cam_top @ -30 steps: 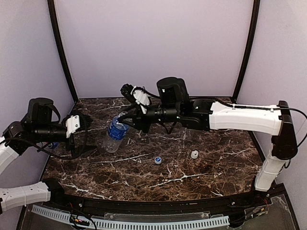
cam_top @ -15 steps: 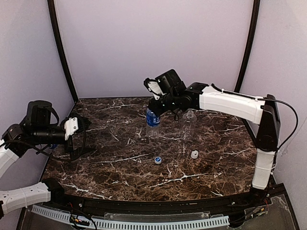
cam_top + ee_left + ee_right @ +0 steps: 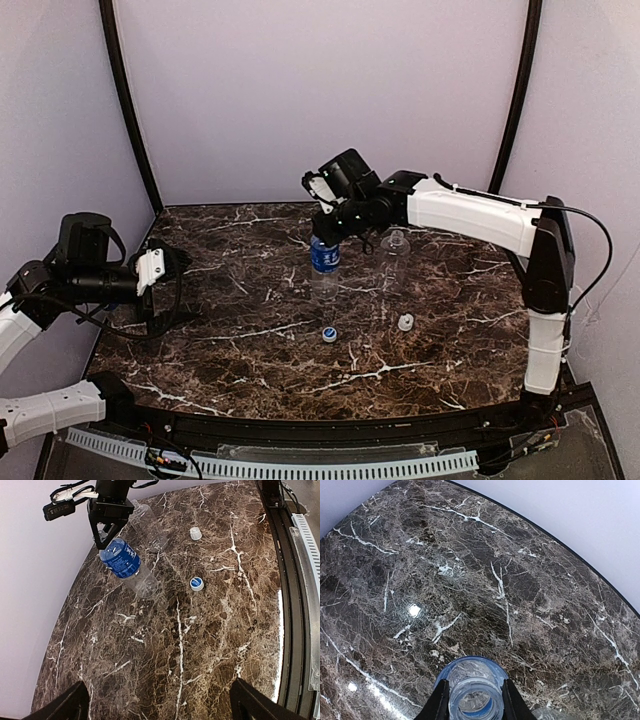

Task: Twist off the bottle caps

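Seen from above, the right gripper pinches the neck of the labelled bottle, which is upright at the far middle of the table. The plain bottle stands just to its right. A blue cap and a white cap lie nearer. At the left wrist, the left gripper is spread wide and holds nothing. At the right wrist, the fingers press the uncapped neck from both sides.

I can read no text from here: the label on the bottle carries white print (too small and blurred), and the blue-topped cap shows nothing legible.
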### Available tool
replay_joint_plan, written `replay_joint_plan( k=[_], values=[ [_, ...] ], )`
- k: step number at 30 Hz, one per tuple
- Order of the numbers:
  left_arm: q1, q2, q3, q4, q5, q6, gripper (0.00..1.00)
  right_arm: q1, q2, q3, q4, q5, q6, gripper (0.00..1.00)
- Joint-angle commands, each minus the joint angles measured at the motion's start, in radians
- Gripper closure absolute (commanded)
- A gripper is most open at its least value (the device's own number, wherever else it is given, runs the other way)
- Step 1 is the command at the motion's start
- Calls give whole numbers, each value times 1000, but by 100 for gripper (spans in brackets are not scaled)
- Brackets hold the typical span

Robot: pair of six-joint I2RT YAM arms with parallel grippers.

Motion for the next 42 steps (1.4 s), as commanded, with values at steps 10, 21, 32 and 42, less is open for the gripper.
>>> replay_joint_plan(
  k=[10, 21, 32, 42],
  values=[
    [19, 5, -10, 97, -99, -98, 1, -7, 28, 96, -35, -38, -26, 27],
    [245, -11, 82, 171, -517, -307, 5, -1, -71, 119, 63, -86, -112, 9],
    [505, 337, 483, -305, -621, -368, 7, 38, -192, -28, 164, -125, -136, 10],
    [810, 408, 530, -380, -486, -391, 1, 75, -233, -123, 199, -101, -129, 10]
  ],
)
